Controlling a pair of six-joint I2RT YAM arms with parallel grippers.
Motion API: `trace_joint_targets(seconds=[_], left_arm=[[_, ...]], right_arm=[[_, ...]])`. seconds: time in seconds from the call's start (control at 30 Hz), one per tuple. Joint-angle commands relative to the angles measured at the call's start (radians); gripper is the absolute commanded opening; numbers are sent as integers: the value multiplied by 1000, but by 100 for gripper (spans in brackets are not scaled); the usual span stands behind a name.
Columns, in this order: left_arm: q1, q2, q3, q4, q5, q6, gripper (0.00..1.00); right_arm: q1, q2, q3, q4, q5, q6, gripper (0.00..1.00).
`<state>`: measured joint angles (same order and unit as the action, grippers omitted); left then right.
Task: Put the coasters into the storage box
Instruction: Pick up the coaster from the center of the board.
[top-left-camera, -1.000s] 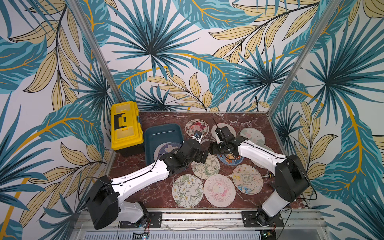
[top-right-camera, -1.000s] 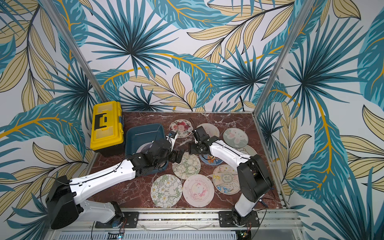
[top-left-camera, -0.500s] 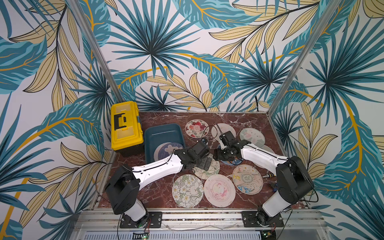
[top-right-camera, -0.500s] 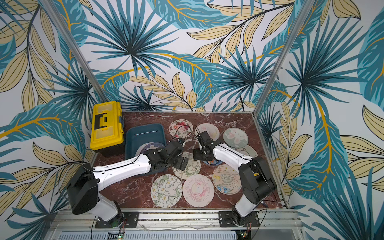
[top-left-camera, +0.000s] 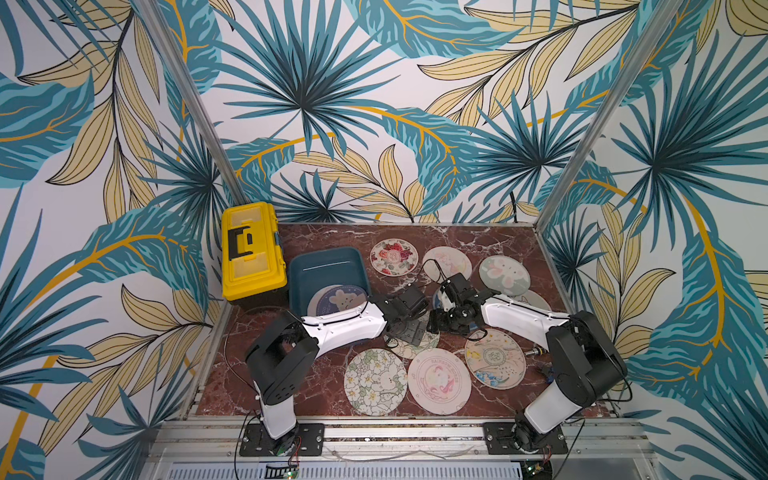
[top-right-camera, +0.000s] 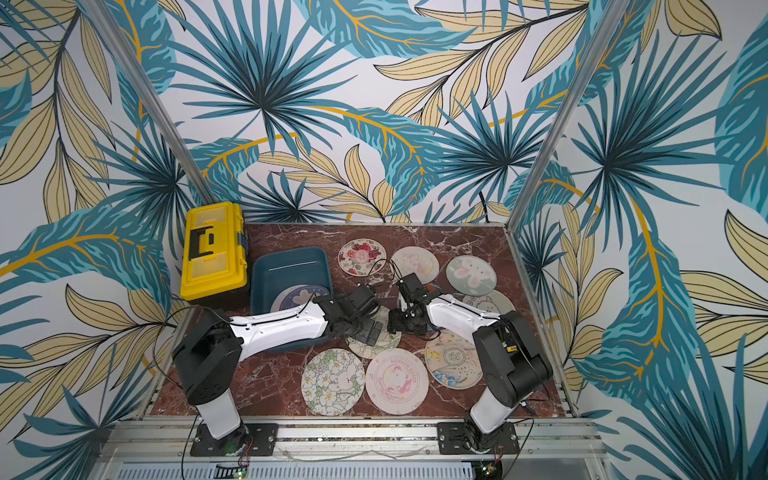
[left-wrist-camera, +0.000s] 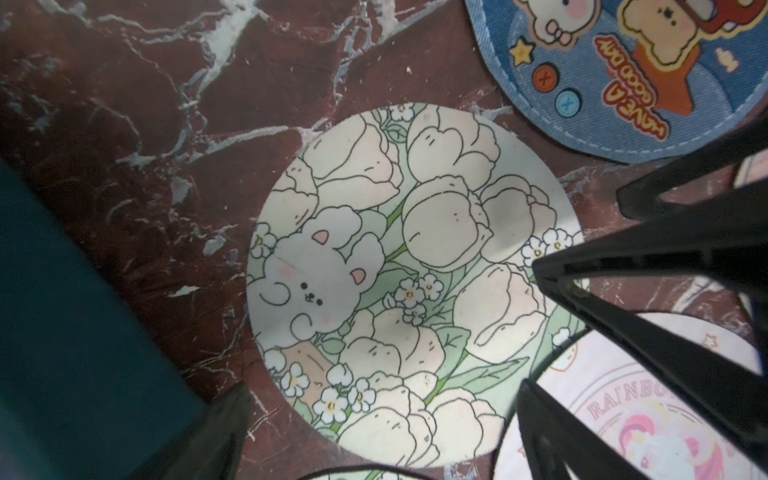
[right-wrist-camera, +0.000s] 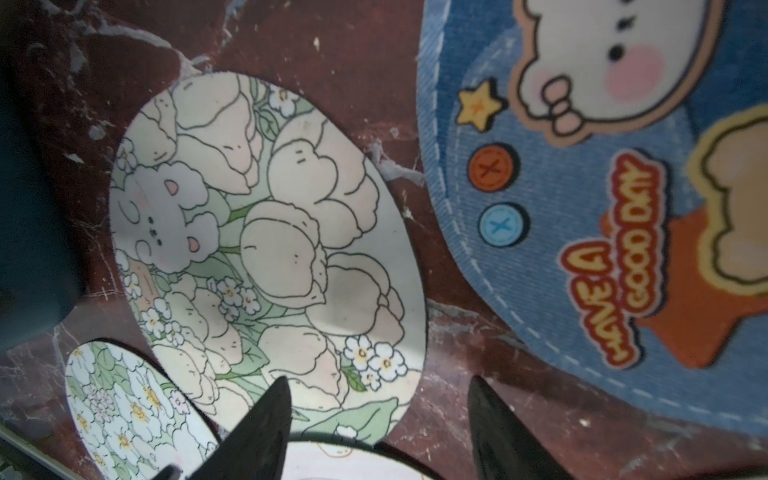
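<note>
Beside the teal storage box (left-wrist-camera: 62, 332), pale tulip-and-bunny coaster (left-wrist-camera: 415, 282)

Both top views were bright and evenly lit, the walls (top-left-camera: 374, 104) bowed at the edges. Wrist views were dimmer, with soft shadow across the tabletop (left-wrist-camera: 124, 104); the box (left-wrist-camera: 62, 332) looked dark and blurred.

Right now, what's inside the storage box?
One coaster with a cartoon animal on blue lies at the near end of the box. The left arm covers that end's edge, so anything beneath the coaster or arm cannot be seen.
</note>
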<state>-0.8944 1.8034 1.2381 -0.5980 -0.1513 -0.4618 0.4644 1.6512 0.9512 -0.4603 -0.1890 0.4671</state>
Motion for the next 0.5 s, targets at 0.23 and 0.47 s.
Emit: trace_joint_targets(seconds=[0.23,0.47], left_arm=[[-3,84,35,17,69,-31,100],[-3,133,35,43,118,-34,100]], right_arm=[[-5,30,-35,55,-69,39,65],[-5,59,-43,103,-113,65,59]])
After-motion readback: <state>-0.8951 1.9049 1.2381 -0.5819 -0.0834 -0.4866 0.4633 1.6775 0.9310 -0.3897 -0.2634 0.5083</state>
